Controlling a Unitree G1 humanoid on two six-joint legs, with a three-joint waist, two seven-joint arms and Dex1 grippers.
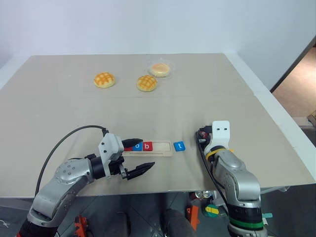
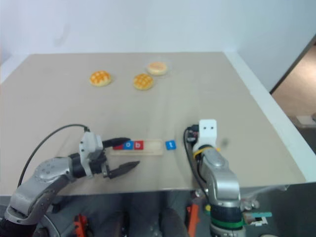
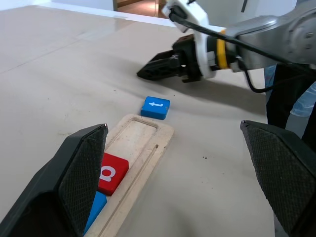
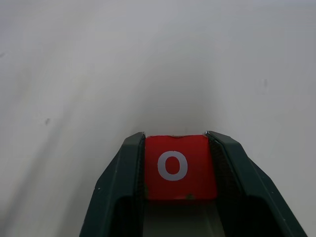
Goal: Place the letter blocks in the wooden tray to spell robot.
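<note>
right wrist view: red o tile clamped between the fingers

right wrist view has the right gripper [image 4: 180, 165] closed on a red tile with a white o [image 4: 179, 167]; both black fingers press against the tile's side edges, and the pale table runs away beyond it. in the left wrist view the same gripper [image 3: 148, 70] hangs low over the table, its dark tip past the far end of the wooden tray.

the wooden tray [image 1: 165, 150] lies near the front edge of the table [image 1: 148, 108], long side across the robot's front. in its slot sit a blue tile with an o [image 1: 137, 146] and, touching it on the right, a red tile with a b [image 1: 147, 146]. a sliver of red shows left of the blue one, mostly hidden by a finger, so its letter cannot be read. the right-hand part of the slot is bare wood. a blue tile with a t [image 1: 179, 146] lies flat on the table just beside the tray's right end, not touching it.

the left gripper [image 1: 139, 156] hovers at the tray's left end with its jaws wide apart, one finger over the slot's left end and the other toward the table's front edge, nothing between them.

far back on the table lie three round golden buns [image 1: 147, 83], well apart from the tray; the rearmost one sits in a clear wrapper.
</note>
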